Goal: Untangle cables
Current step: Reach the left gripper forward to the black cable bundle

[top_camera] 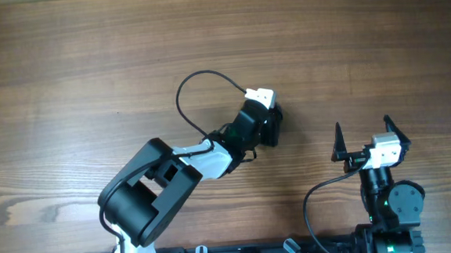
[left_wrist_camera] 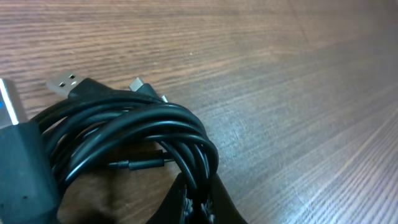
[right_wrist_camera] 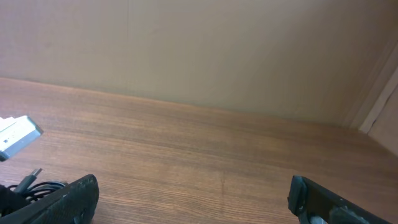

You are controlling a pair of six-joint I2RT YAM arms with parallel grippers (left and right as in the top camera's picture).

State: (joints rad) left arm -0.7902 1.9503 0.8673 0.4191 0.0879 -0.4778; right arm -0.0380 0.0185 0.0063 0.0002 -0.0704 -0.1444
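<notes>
The cables (left_wrist_camera: 130,134) lie as a coiled black bundle on the wooden table, filling the lower left of the left wrist view. A silver flat plug (left_wrist_camera: 65,82), a small plug (left_wrist_camera: 140,85) and a thin pin plug (left_wrist_camera: 140,163) stick out of it. My left gripper (left_wrist_camera: 198,205) is shut on several strands at the coil's near edge. In the overhead view the left gripper (top_camera: 271,126) covers the bundle. My right gripper (top_camera: 365,140) stands open to the right of it, apart from it, with nothing between its fingers (right_wrist_camera: 74,198). A bit of the bundle (right_wrist_camera: 34,185) shows at the right wrist view's lower left.
The left arm's own thicker black cable (top_camera: 200,89) loops over the table behind the arm. The right arm's cable (top_camera: 316,195) curves beside its base. A beige wall (right_wrist_camera: 199,50) rises behind the table's far edge.
</notes>
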